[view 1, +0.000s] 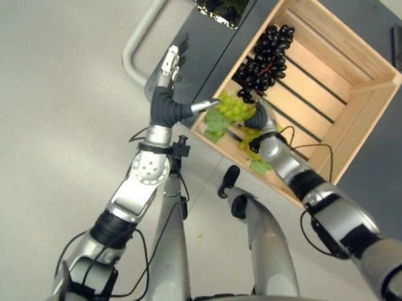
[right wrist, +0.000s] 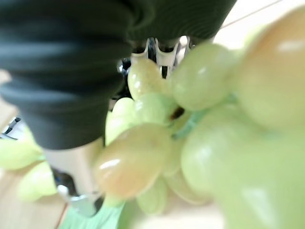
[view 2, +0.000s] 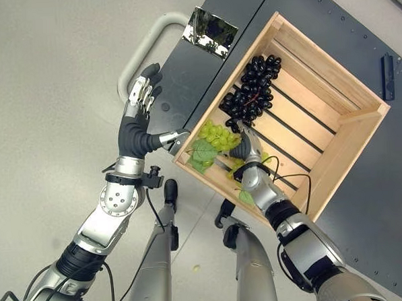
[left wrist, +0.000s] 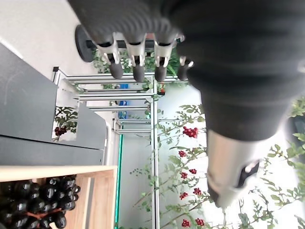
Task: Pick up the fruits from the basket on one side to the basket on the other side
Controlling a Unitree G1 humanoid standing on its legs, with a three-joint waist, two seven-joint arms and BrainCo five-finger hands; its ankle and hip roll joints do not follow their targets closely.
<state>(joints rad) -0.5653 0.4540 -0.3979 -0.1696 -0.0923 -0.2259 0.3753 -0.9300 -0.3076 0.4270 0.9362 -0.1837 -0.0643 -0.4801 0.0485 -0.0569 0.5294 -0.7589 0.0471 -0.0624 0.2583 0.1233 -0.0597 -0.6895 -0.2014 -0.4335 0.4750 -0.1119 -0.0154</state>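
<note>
Right wrist view shows right hand [right wrist: 71,81] open at green grapes [right wrist: 200,119]; left hand [view 2: 139,103] open.

One wooden crate [view 2: 334,126] holds three bunches of grapes. One is the dark grape bunch [view 2: 250,88] and two are green grape bunches [view 2: 217,137], at the crate's near corner.
</note>
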